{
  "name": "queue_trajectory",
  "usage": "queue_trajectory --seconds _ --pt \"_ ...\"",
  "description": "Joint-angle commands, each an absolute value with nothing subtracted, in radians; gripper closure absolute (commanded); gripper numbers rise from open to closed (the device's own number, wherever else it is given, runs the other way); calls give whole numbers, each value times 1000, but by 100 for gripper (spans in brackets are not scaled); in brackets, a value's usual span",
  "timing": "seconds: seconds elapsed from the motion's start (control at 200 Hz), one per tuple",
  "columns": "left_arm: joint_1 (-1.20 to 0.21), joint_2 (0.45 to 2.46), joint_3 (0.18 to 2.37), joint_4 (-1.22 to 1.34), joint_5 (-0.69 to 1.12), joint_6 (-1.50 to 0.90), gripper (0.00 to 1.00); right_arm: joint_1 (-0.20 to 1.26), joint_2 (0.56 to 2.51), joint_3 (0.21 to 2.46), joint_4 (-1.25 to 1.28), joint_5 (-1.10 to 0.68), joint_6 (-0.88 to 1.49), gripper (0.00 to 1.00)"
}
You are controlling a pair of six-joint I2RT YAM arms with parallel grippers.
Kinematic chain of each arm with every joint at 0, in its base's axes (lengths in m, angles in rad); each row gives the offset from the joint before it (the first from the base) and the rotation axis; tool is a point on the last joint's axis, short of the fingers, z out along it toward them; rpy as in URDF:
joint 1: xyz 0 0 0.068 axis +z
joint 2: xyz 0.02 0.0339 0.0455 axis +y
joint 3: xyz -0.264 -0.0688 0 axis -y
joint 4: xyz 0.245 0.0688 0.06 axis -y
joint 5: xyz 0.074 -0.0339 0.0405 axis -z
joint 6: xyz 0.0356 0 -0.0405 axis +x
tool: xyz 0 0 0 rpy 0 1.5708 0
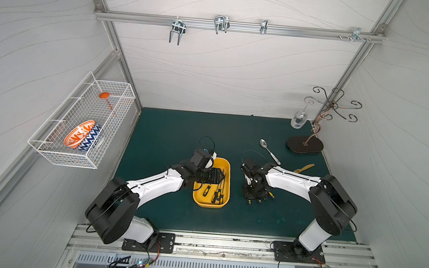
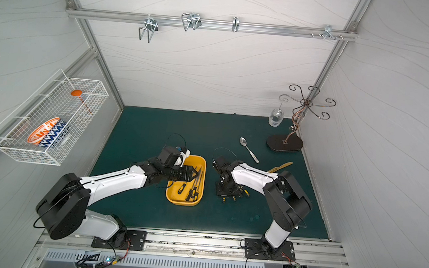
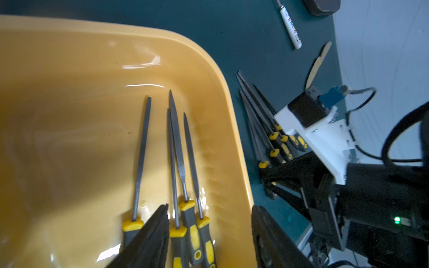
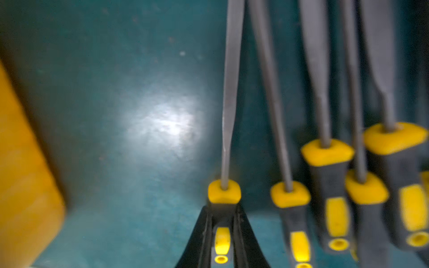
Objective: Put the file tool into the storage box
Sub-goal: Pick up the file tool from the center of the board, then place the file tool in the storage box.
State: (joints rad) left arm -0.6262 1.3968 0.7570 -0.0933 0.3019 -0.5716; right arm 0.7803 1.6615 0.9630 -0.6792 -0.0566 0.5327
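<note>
The storage box (image 1: 222, 163) (image 2: 198, 162) is a shallow yellow tray in the middle of the green mat, seen close up in the left wrist view (image 3: 81, 116). Several file tools (image 3: 178, 148) (image 1: 216, 193) with yellow-and-black handles lie in it. My left gripper (image 3: 210, 206) (image 1: 220, 176) hovers open over their handles and holds nothing. Right of the tray, more files (image 3: 262, 116) (image 4: 320, 92) lie side by side on the mat. My right gripper (image 4: 222, 210) (image 1: 251, 195) points down at them, shut on the handle of the file (image 4: 231, 92) nearest the tray.
A spoon (image 1: 270, 150) and a wooden spatula (image 1: 304, 168) lie on the mat behind the right arm. A wire mug stand (image 1: 305, 145) and a glass (image 1: 298, 119) fill the back right corner. A white wire basket (image 1: 81, 125) holding a bowl hangs on the left wall.
</note>
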Motion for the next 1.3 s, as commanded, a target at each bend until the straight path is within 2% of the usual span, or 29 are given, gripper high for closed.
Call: queue_trajectory --seconds 0.0,0.195,0.39,0.71,0.78,0.91,0.98,1.05,1.085,1.171,1.296 --pt "-621 1347 780 -14 356 -578 36 769 1564 964 -594 -177 547 97" --pt "-619 1313 788 24 400 -598 34 752 1478 985 -494 -345 553 97" --pt "-618 1314 783 48 411 -609 34 762 1470 988 -383 -522 596 96" --pt "-611 1326 760 68 414 -618 36 812 1460 1019 -302 -592 619 95" --pt "-609 1333 759 70 415 -620 45 812 1451 1021 -296 -594 620 95" --pt "-605 1345 752 68 416 -624 85 810 1438 1025 -302 -582 620 95" --pt "-604 1350 749 61 412 -624 95 810 1436 1026 -314 -570 616 94" --pt "-604 1348 747 53 402 -620 97 810 1440 1029 -325 -559 611 92" --pt "-604 1349 746 46 395 -613 97 810 1442 1031 -331 -551 611 88" --pt "-604 1359 747 18 373 -591 94 810 1443 1032 -355 -510 606 70" --pt "-604 1397 751 -24 336 -565 90 803 1448 1038 -426 -375 589 62"
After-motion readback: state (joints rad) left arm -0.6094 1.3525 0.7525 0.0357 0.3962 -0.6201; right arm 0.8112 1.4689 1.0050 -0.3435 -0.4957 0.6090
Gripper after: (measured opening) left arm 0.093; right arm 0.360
